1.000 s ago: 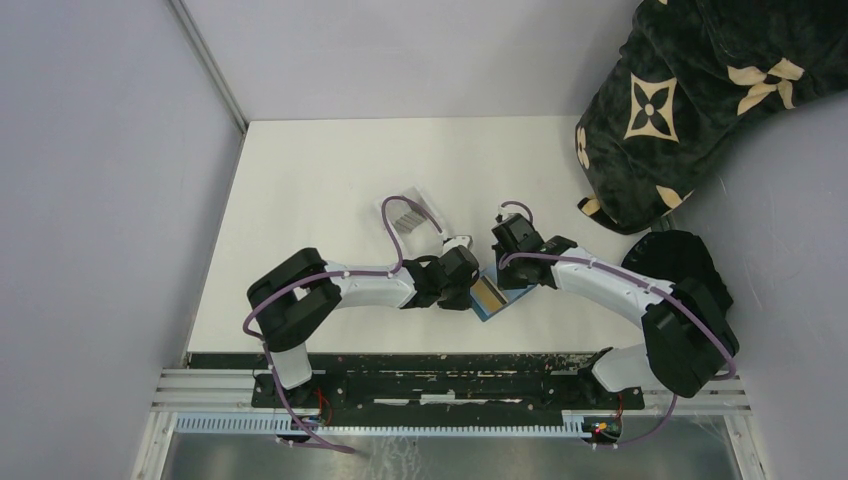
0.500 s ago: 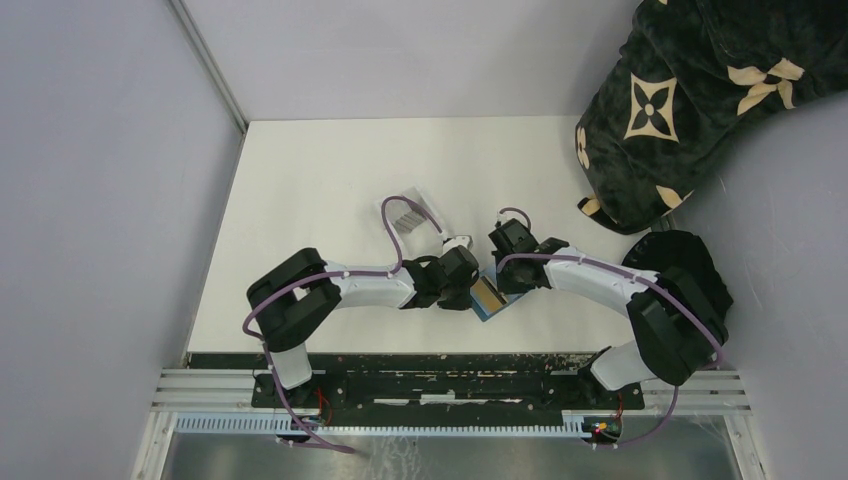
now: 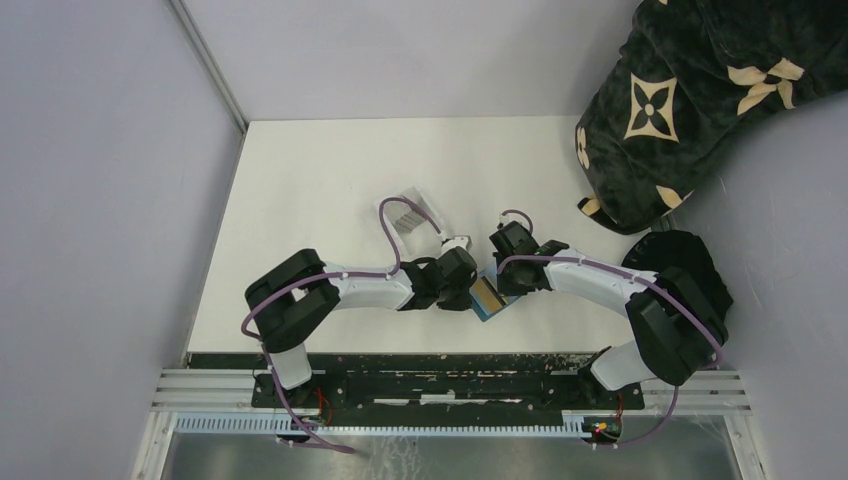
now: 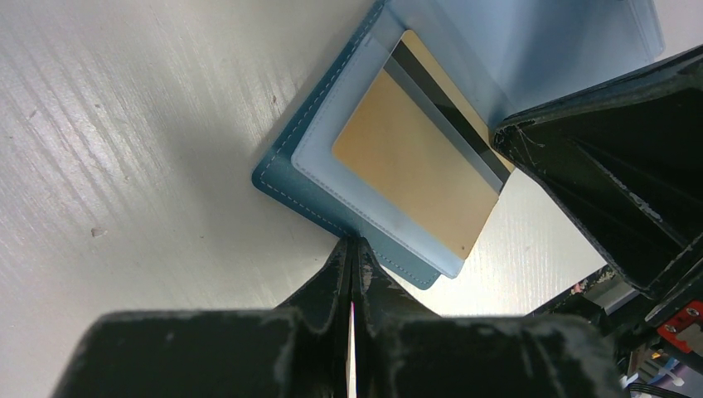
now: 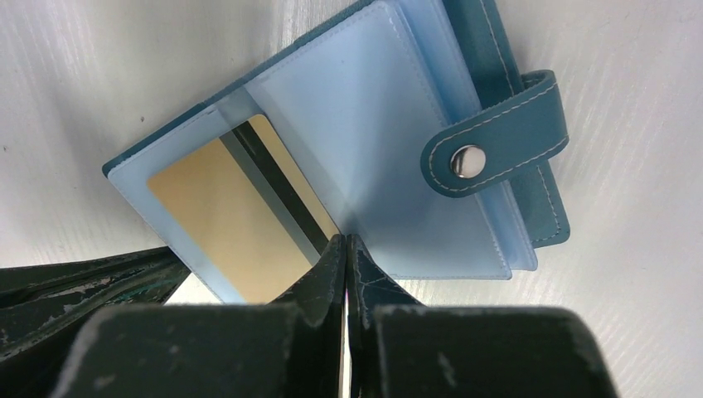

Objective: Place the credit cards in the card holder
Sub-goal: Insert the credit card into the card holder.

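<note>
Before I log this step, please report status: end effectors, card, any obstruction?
Left end effector shut, tips at card holder edge. Right end effector shut, tips at gold card. Card partly in pocket, holder open. No obstruction seen.

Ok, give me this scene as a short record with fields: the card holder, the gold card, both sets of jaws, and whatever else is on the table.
card holder: lying open on the table, snap tab undone
gold card: partly tucked into the holder, one end sticking out
left jaws: shut, tips at the holder's edge
right jaws: shut, tips at the gold card's edge
clear tray: farther back, something grey inside
</note>
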Robot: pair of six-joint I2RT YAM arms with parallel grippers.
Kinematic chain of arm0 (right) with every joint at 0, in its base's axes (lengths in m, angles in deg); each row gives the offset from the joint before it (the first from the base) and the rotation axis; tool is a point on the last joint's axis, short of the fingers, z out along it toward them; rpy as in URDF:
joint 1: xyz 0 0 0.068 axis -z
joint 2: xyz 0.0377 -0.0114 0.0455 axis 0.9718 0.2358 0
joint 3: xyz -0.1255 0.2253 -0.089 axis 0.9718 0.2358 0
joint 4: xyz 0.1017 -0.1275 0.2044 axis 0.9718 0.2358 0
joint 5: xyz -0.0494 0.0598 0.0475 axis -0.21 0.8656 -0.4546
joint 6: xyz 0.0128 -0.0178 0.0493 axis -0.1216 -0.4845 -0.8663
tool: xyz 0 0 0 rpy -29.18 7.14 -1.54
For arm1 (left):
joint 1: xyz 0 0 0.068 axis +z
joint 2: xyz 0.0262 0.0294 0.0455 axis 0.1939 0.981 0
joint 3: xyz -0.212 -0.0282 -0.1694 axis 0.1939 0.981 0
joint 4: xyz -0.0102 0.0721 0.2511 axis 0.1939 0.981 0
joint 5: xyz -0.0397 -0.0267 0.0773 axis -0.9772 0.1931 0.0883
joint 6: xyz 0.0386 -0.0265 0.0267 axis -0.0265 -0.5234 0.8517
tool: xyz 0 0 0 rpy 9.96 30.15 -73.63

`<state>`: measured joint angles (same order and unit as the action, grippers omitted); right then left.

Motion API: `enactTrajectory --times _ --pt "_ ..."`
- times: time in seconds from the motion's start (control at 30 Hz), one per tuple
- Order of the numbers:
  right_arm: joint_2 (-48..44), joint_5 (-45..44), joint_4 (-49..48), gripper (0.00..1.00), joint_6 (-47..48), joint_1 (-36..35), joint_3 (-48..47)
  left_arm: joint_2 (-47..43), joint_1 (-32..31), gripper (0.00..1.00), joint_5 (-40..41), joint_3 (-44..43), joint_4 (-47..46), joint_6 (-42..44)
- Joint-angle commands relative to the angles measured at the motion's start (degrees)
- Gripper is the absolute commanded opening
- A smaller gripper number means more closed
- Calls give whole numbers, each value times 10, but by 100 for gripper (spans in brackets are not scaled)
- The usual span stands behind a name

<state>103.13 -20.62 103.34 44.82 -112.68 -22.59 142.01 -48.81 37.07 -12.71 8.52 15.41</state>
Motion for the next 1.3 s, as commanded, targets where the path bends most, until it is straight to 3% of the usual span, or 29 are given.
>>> enactTrajectory --times 0.0,0.77,1.27 --pt "-13 1 -12 1 -15 1 1 26 -2 3 11 36 73 24" --pt "-5 15 -16 1 -37 -20 -24 6 -3 3 20 43 79 28" --pt "-23 -11 32 22 1 -21 -84 -35 -3 5 67 24 104 32"
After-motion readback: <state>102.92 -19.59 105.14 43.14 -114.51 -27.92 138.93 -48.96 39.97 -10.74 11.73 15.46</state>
